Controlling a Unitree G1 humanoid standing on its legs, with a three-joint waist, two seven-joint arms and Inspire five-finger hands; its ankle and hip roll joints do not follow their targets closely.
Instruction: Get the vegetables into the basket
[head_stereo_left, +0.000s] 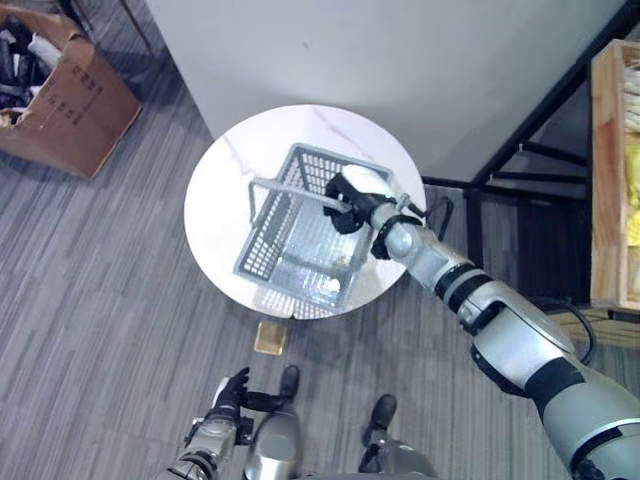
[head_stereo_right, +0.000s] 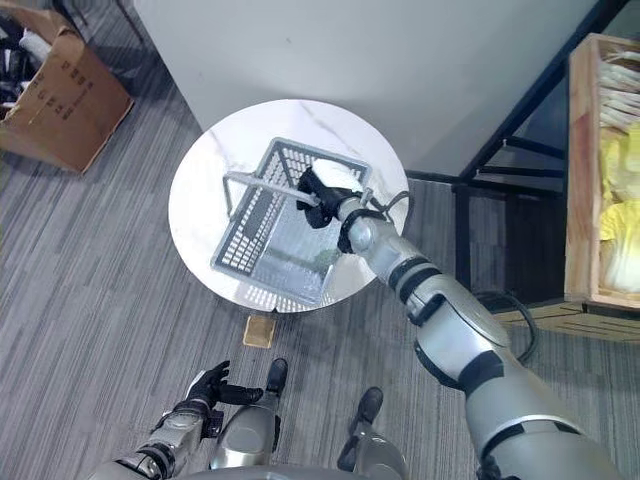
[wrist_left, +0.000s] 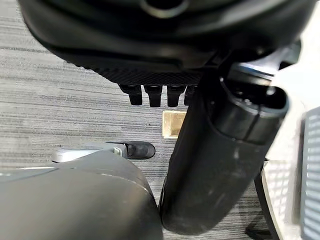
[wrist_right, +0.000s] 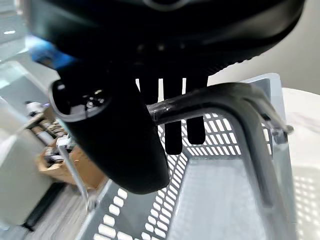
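One grey basket (head_stereo_left: 300, 235) of plastic mesh stands on the round white table (head_stereo_left: 225, 190), toward the table's right half, its long side running from the far right to the near left. Its bar handle (head_stereo_left: 290, 190) is raised across the top. The right hand (head_stereo_left: 345, 203) reaches in from the right and is at that handle near its right end. The right wrist view shows this closely: the handle (wrist_right: 210, 100) passes between the thumb and the fingers (wrist_right: 172, 137), which point down into the basket, so the hand looks closed round the bar. The same view shows the basket's perforated wall (wrist_right: 150, 215) and its floor.

In the head views something dark and greenish lies low at the basket's near right corner (head_stereo_right: 322, 258); what it is cannot be told.

The left hand (head_stereo_left: 230, 392) hangs low by the robot's side, well apart from the table, fingers loosely extended and holding nothing. Its wrist view looks at grey striped floor with one small tan block (wrist_left: 173, 124) lying on it, which the head view places under the table's near edge.

One open cardboard box (head_stereo_left: 65, 95) sits on the floor at far left. One wooden crate (head_stereo_right: 600, 175) holding pale yellow-green produce stands at far right on a dark frame.
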